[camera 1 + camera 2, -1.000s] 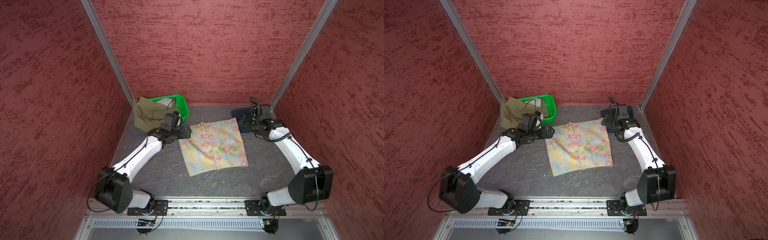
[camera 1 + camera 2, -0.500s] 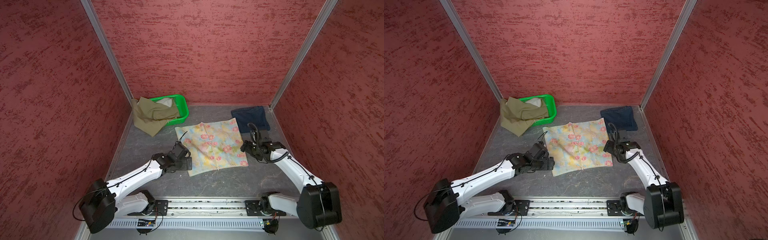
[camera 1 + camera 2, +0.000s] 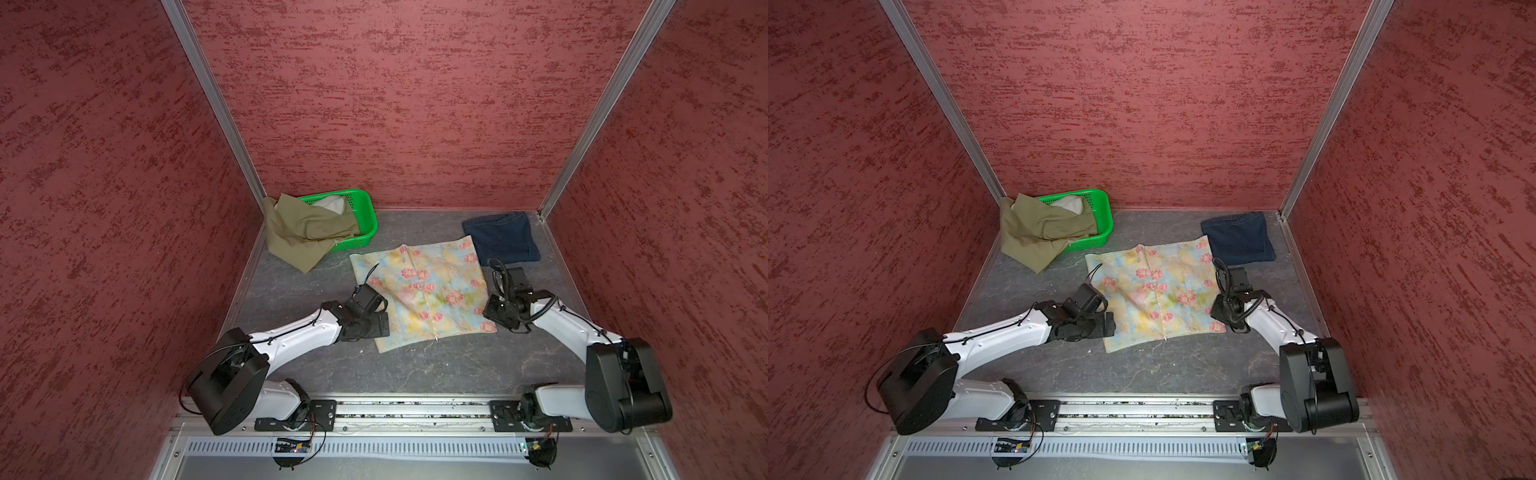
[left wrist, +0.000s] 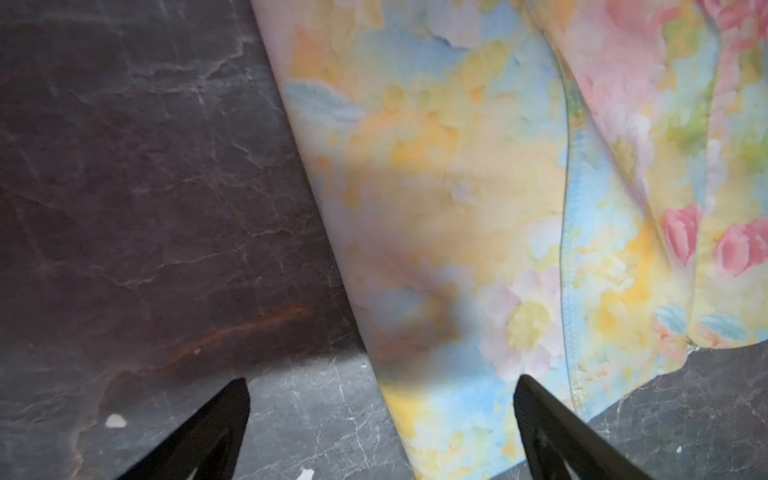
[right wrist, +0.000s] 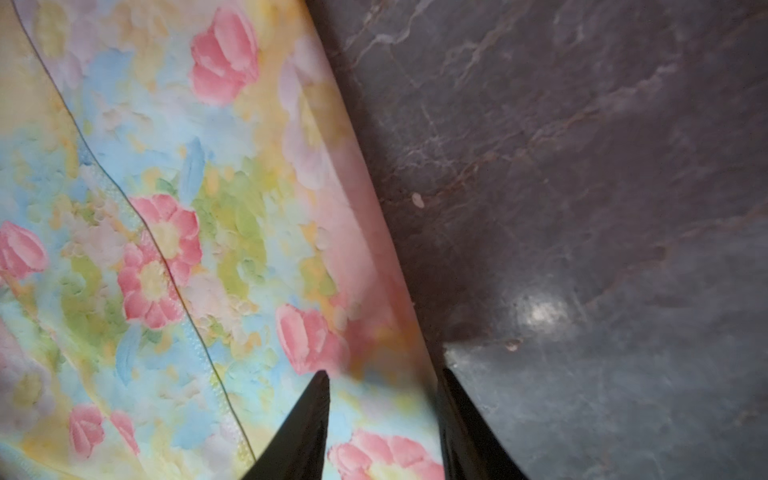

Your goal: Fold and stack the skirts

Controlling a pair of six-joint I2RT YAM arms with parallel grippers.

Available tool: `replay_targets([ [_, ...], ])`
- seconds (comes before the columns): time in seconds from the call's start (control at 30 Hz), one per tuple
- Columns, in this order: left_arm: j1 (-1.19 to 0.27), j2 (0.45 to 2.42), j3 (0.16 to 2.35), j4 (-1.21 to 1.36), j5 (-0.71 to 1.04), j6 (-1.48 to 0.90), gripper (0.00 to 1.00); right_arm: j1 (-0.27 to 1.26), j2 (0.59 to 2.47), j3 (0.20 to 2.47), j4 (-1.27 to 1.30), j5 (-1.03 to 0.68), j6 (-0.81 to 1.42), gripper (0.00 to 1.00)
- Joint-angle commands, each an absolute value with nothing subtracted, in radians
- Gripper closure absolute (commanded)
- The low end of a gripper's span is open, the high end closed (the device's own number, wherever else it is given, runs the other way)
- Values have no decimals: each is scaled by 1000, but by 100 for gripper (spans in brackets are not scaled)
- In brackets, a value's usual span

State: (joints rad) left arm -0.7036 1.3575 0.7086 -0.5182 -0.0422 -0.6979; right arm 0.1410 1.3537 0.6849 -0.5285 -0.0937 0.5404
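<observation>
Pastel floral skirt [image 3: 424,291] lies flat mid-table in both top views. The olive skirt [image 3: 303,232] spills from the green basket [image 3: 368,224] behind, and the denim skirt [image 3: 500,237] sits folded at back right. Both arms reach low to the floral skirt's side edges.

Left wrist: the left gripper [image 4: 382,380] is splayed wide across the hem.

Right wrist: the right gripper [image 5: 384,373] has close-set fingers astride the edge; grip unclear.

No text, label, brand or number is legible anywhere.
</observation>
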Motion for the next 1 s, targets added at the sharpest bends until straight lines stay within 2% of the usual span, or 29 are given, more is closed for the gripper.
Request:
replay_targets([
  [0.0, -677, 1364, 740, -500, -22, -670, 1, 137, 1373, 671, -475, -53, 518, 59],
  [0.07, -657, 1368, 740, -496, -10, -658, 1, 137, 1395, 666, -465, -31, 502, 69],
  [0.17, -642, 1380, 740, -486, -1, -650, 1, 137, 1405, 666, -459, -39, 481, 94],
  [0.23, -632, 1395, 738, -475, 5, -649, 1, 137, 1381, 670, -462, -26, 477, 100],
  [0.4, -624, 1443, 732, -430, 25, -658, 1, 144, 1304, 727, -538, 1, 461, 100],
  [0.57, -620, 1502, 737, -379, 43, -664, 1, 252, 1245, 818, -639, 89, 480, 100],
  [0.8, -614, 1575, 735, -306, 77, -669, 1, 602, 1309, 978, -734, 243, 602, 100],
  [0.97, -594, 1560, 696, -264, 95, -679, 1, 858, 1493, 1170, -747, 296, 681, 100],
])
